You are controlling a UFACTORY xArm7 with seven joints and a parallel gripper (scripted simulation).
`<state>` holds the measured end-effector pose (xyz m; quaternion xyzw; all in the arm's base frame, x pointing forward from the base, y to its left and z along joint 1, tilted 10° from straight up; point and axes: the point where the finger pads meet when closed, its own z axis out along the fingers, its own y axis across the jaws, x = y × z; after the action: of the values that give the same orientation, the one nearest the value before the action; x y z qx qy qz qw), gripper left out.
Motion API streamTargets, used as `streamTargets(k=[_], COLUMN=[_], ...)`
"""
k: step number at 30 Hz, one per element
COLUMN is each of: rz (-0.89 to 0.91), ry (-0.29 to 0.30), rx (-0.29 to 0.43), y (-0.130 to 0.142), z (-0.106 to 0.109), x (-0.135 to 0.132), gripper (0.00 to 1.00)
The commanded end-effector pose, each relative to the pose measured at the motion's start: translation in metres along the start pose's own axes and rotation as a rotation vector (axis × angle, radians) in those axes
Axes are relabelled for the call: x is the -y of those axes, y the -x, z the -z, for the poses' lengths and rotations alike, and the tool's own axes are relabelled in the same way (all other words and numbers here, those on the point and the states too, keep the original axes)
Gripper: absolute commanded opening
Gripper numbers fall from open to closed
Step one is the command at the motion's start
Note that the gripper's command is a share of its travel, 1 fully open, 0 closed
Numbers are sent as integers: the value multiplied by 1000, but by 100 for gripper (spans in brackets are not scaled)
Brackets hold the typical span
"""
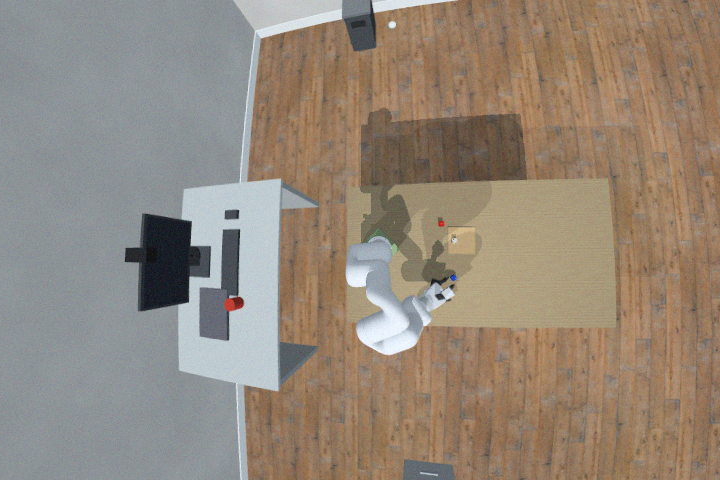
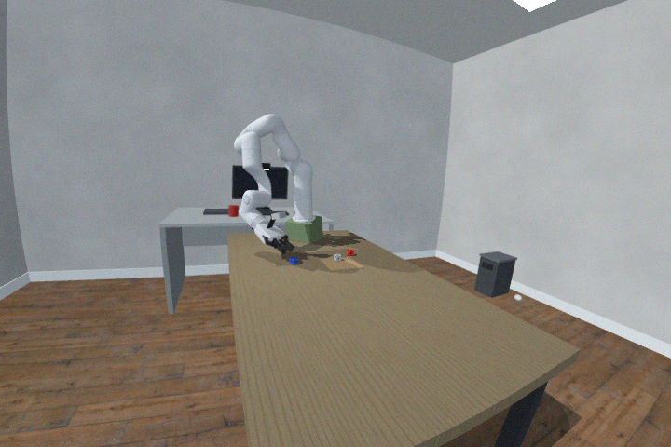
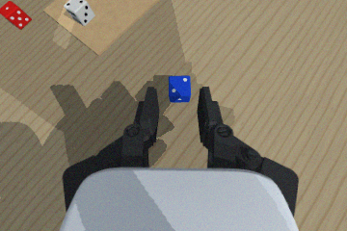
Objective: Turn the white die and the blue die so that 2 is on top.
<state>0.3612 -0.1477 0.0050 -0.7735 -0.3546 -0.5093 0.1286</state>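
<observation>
From above, the white jointed arm (image 1: 384, 305) (image 2: 269, 126) reaches over the wooden table (image 1: 548, 254) (image 2: 357, 326) (image 3: 278, 58); the small white cube die (image 1: 454, 240) (image 2: 337, 257) (image 3: 79, 12) is on the square tan mat (image 1: 466, 246) (image 2: 347, 264) (image 3: 115, 24); from the side, the small blue cube die (image 1: 453, 277) (image 2: 293, 261) (image 3: 179, 89) lies off it; at the wrist, the black gripper's (image 1: 444, 283) (image 2: 285, 253) (image 3: 178, 89) jaws stand partly spread, gripping nothing, the blue die showing two pips.

The arm (image 1: 395, 316) (image 2: 303, 189) is smooth, glossy white, all rounded tubes and bulging joints. Its pincer (image 1: 444, 281) (image 2: 288, 250) (image 3: 177, 98) is black and angular, with flat, straight-sided fingers and a round screw head on each side, behind a pale grey, round-cornered housing (image 3: 181, 202).
</observation>
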Motion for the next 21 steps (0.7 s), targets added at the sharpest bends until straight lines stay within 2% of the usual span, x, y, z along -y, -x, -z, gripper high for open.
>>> streamTargets(k=[1, 8, 17, 19, 21], rz=[3, 3, 2, -3, -15], ry=[1, 1, 0, -6, -18], rx=[1, 1, 5, 27, 80], y=[-18, -40, -43, -42, -40], z=[10, 22, 24, 26, 31], x=[-1, -1, -1, -3, -6], gripper=[42, 42, 42, 42, 42])
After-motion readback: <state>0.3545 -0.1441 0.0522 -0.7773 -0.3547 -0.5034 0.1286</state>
